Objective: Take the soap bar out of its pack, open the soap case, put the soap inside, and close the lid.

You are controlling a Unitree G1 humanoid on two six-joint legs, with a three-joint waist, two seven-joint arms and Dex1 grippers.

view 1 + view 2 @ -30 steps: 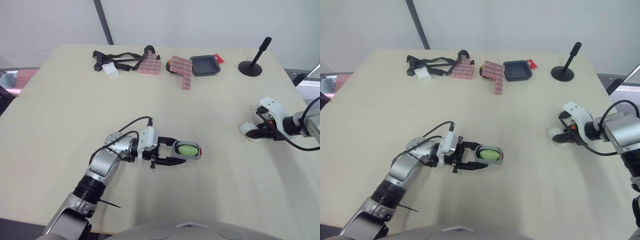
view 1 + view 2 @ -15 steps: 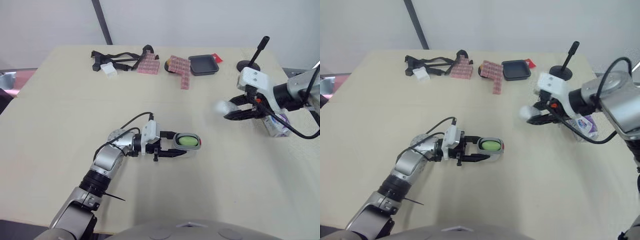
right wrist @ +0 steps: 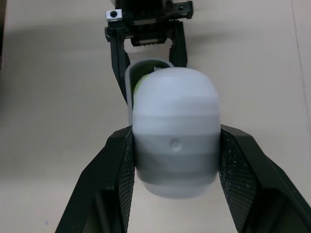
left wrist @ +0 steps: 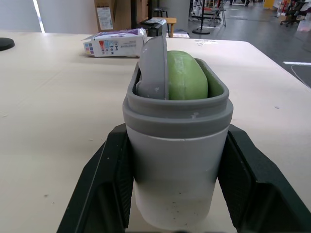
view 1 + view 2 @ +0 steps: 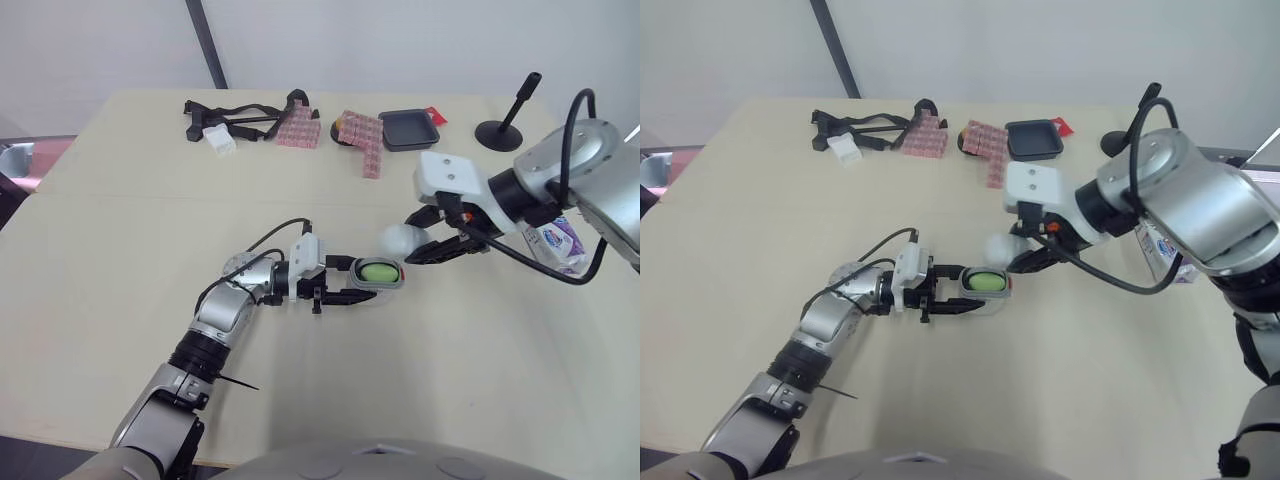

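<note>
My left claw (image 5: 354,281) is clamped on the case (image 4: 175,160), which sits on the beige table (image 5: 130,230) with the green soap (image 4: 187,77) inside; my right claw (image 3: 176,145) grips the lid (image 5: 397,240), tilted above and just off the case's mouth; the pack (image 5: 557,240) lies near the table's right edge; a tray (image 5: 410,130), a stand (image 5: 503,128) and straps (image 5: 240,115) line the far edge below a white wall (image 5: 400,40)

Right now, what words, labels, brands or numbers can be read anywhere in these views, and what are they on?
No text can be read.
Soap pack: coloured print and small lettering, too blurred to read.
White sheet on a brown panel in the background: too small to read.
Soap case and lid: no lettering visible.
</note>
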